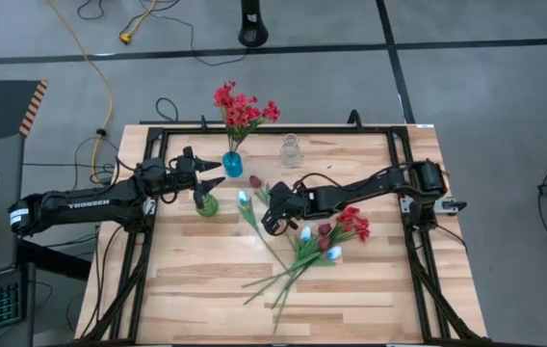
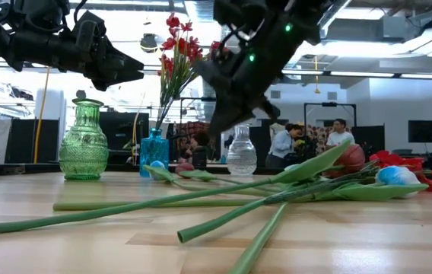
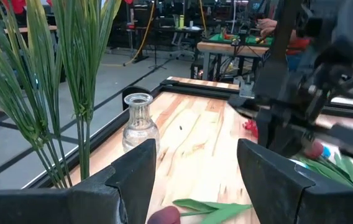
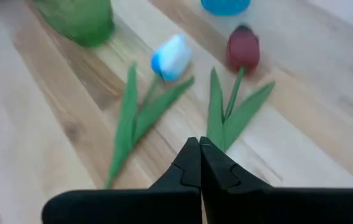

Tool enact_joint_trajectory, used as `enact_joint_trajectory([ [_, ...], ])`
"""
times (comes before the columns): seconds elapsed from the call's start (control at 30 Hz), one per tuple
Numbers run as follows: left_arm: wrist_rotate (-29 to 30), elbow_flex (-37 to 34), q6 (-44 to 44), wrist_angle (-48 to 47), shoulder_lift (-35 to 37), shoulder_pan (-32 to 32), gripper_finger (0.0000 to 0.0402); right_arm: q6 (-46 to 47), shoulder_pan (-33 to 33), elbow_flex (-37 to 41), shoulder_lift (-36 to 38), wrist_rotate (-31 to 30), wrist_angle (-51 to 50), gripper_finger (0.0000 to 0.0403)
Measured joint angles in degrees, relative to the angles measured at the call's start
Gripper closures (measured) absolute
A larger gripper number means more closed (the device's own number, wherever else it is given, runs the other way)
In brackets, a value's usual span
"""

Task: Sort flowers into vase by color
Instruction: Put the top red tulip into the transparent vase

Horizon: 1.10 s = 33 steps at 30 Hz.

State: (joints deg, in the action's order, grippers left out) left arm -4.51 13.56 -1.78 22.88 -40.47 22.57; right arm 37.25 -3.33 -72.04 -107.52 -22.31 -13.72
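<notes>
Two loose flowers lie flat on the wooden table: a white tulip (image 4: 171,56) and a dark maroon tulip (image 4: 243,48). More flowers lie in a pile (image 1: 324,241), red blossoms, white and maroon tulips with their stems crossing. Red flowers (image 1: 243,108) stand in the blue vase (image 1: 232,164). My right gripper (image 4: 199,149) is shut, with nothing visible between its fingers. It hangs above the maroon tulip's leaves, clear of the table (image 2: 217,125). My left gripper (image 1: 211,173) waits open and level above the green vase (image 1: 206,204).
An empty clear glass vase (image 1: 291,149) stands at the table's far edge, right of the blue one. A black frame rail (image 1: 413,231) borders the tabletop. Bare wood lies toward the near left corner (image 1: 187,289). People stand in the room behind the table (image 2: 284,144).
</notes>
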Motion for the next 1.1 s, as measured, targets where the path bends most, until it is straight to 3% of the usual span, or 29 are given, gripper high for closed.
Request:
enact_joint_trajectory([
  [0.27,0.0,0.0,0.0,0.0,0.0,0.0,0.0189,0.2,0.8,-0.1,0.5,0.2,-0.5,0.0354],
  [0.5,0.0,0.0,0.0,0.0,0.0,0.0,0.0189,0.2,1.5,0.1,-0.7,6.1,-1.2,0.0326],
  [0.87,-0.1,0.0,-0.1,-0.1,0.0,0.0,0.0189,0.3,3.0,0.0,-5.0,6.3,0.9,0.023],
  [1.1,0.1,0.0,-0.4,-1.3,0.0,-0.1,0.0189,-0.1,4.2,-0.1,-8.2,7.2,2.8,0.0208],
])
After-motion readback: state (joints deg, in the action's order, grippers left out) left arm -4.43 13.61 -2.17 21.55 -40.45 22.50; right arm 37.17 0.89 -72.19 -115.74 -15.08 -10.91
